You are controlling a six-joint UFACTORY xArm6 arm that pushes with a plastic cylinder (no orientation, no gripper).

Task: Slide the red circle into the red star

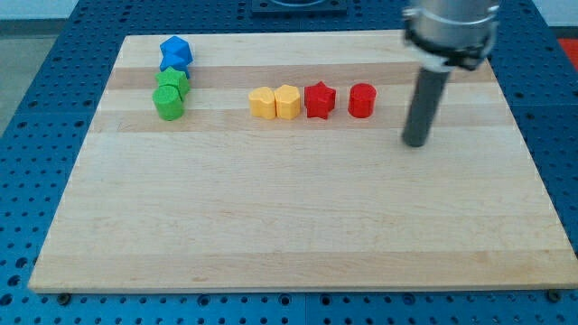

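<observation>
The red circle (361, 99) stands on the wooden board near the view's top, right of centre. The red star (319, 99) is just to its left, with a small gap between them. My tip (414, 142) is on the board to the right of the red circle and slightly below it, apart from it by about one block's width. The dark rod rises from the tip toward the view's top right.
A yellow hexagon (287, 102) touches the red star's left side, and a yellow block (262, 103) touches that. At the top left a blue block (175, 52), a green star (172, 82) and a green circle (168, 104) stand in a column. The board (289, 226) lies on a blue perforated table.
</observation>
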